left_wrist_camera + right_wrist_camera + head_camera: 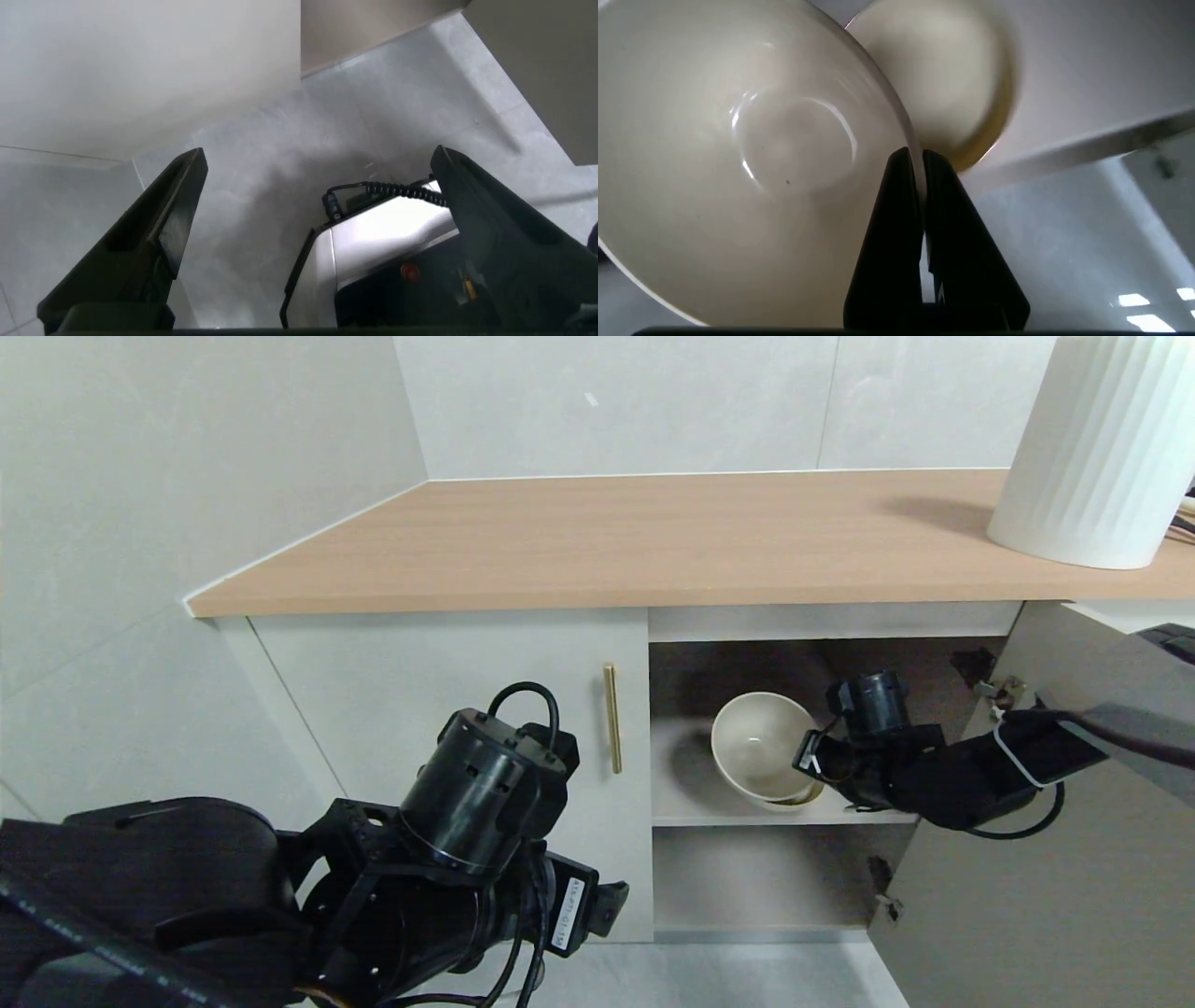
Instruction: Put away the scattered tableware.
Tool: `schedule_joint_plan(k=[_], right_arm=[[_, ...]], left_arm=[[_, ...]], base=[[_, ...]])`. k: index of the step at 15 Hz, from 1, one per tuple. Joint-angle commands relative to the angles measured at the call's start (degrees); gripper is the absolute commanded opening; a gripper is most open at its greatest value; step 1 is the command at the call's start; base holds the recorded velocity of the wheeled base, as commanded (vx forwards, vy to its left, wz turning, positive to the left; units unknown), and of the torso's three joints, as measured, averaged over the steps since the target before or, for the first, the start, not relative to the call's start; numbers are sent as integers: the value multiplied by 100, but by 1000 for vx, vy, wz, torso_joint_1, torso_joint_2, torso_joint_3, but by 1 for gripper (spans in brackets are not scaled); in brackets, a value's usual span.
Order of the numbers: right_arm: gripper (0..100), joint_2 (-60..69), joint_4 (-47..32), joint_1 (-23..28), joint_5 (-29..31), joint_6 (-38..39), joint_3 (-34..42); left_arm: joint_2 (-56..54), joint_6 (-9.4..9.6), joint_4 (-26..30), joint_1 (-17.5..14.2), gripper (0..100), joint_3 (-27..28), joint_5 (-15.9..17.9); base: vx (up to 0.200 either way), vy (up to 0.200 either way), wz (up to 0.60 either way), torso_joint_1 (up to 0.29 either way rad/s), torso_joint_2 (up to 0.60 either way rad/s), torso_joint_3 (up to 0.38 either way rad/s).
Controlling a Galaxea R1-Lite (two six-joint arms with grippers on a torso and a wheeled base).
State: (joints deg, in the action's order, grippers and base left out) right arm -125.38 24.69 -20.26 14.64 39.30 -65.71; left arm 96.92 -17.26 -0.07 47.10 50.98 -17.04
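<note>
A cream bowl (758, 742) is being gripped at its rim by the right claw (810, 761) inside the open cupboard (747, 658) under the wooden table (653, 537). The bowl is being kept tilted, with its opening turned outward, just above the upper shelf (686, 803) of the right compartment. In the right wrist view the fingers (896, 243) of this claw are being seen pressed together on the thin rim, one on the inside of the bowl (738, 159) and one on the outside. A second dish (803, 796), pale with a yellowish edge, is being carried by the same shelf, under and partly behind the held bowl; whether the two are touching cannot be told. The right door (1046, 877) of the cupboard is being shown wide open, while the left door (448, 672) is being shown closed, with a brass handle (611, 719) at its edge. The left claw (320, 159) is being held low above the grey floor (271, 121), its fingers spread wide apart and with nothing between them. A white ribbed vessel (1092, 448) is being carried by the table at its far right.
</note>
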Motion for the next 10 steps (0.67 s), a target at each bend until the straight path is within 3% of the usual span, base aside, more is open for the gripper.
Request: schedule_joint_plan(k=[1, 10], right_arm=[[0, -180, 1, 92, 4, -2, -144], [0, -610, 1, 339, 197, -37, -487]], left_arm=[[12, 4, -1, -8, 100, 0, -1], [29, 4, -1, 0, 100, 0, -1]], base=[[0, 0, 0, 0, 0, 0], [0, 0, 0, 0, 0, 0]])
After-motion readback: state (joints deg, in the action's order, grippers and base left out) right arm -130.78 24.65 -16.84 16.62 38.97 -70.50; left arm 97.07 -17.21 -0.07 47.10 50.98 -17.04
